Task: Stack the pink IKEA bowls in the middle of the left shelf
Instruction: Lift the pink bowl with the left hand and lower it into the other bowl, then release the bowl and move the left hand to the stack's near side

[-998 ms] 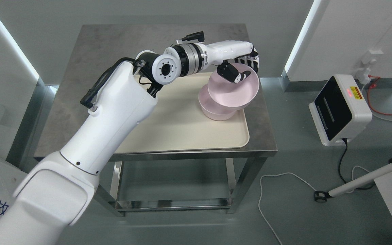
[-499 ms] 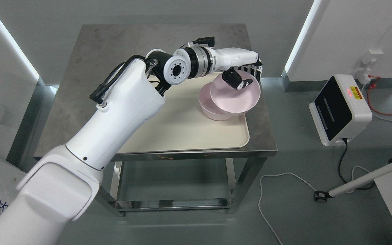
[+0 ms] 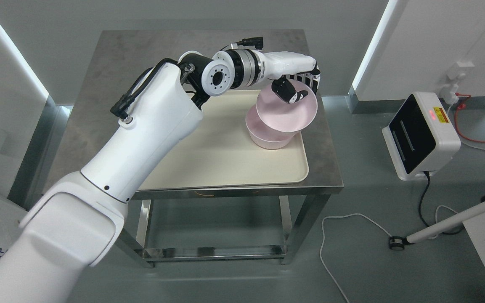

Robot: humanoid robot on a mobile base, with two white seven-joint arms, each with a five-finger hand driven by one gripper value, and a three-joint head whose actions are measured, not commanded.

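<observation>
My left arm reaches from the lower left across the steel table to its right side. The left hand is shut on the far rim of a pink bowl, thumb inside and black fingers outside. That bowl hangs tilted, partly over a second pink bowl standing on the right part of a cream tray. Whether the two bowls touch is hidden. The right arm is out of view.
The tray covers the table's front right. A white box with a dark screen stands on the floor to the right, with cables and a white pole near it. A lower shelf rail shows under the table.
The held bowl dropped and shifted right half a second ago. It has since come back left, more over the lower bowl. The forearm swung slightly with it.
</observation>
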